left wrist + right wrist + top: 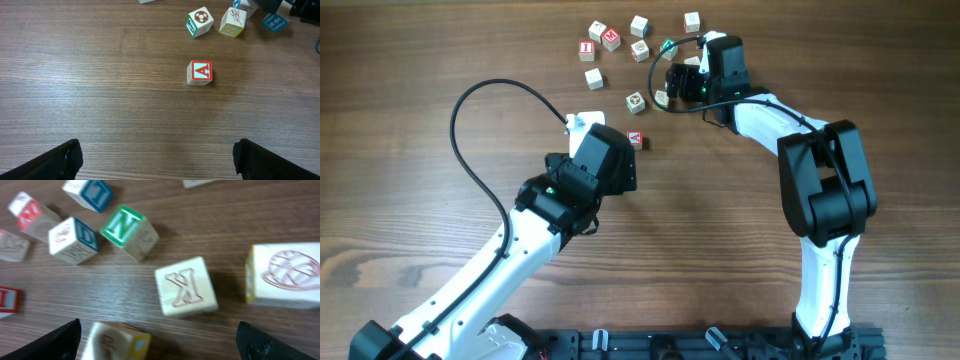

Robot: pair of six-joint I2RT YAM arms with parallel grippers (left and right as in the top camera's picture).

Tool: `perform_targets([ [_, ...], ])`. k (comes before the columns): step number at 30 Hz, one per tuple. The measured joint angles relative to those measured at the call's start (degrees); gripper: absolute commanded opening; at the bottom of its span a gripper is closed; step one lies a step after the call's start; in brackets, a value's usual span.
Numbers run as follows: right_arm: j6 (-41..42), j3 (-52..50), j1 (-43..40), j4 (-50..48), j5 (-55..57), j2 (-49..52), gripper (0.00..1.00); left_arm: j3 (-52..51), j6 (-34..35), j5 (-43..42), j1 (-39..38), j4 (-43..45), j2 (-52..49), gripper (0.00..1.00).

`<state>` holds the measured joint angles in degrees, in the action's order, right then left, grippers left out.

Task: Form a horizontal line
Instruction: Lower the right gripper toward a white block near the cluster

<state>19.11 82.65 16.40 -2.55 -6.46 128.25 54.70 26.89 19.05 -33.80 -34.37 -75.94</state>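
Gathering stage, I judged: left claw (157,160) and right claw (159,342) gaped empty; right needed closing on the mid-frame K cube (186,286).

The left arm (510,245) is being extended diagonally from the near left corner toward the centre, wrist pitched downward; its jaws are being held wide apart, gripping nothing. The right arm (825,190) is being folded at the elbow and reached leftward along the far side; its jaws are being held equally wide, gripping nothing.

Pale wooden cube (200,73) bears a red-and-white A face.
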Motion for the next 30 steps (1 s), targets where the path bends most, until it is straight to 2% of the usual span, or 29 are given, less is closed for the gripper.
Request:
perform_targets([
  [3, -0.83, 0.11, -0.17, 1.49, 0.74, 0.0, 0.93, 0.0, 0.0, 0.0, 0.0, 0.0, 0.0, 1.0],
  [9, -2.03, 1.51, -1.2, 5.64, 0.24, -0.28, 0.79, 0.0, 0.0, 0.0, 0.0, 0.0, 0.0, 1.0],
  [14, -2.73, 1.75, -3.04, 9.75, 0.28, -1.09, 0.74, 0.0, 0.0, 0.0, 0.0, 0.0, 0.0, 1.0],
  [21, -1.36, 1.95, -2.6, 13.07, 3.65, -1.29, 0.74, 0.0, 0.0, 0.0, 0.0, 0.0, 0.0, 1.0],
  [25, 1.49, 2.01, -1.92, 13.94, 5.29, -1.46, 0.68, 0.0, 0.0, 0.0, 0.0, 0.0, 0.0, 1.0],
  [30, 4.85, 2.27, -1.79, 15.19, 6.16, -1.53, 0.48, 0.0, 0.0, 0.0, 0.0, 0.0, 0.0, 1.0],
])
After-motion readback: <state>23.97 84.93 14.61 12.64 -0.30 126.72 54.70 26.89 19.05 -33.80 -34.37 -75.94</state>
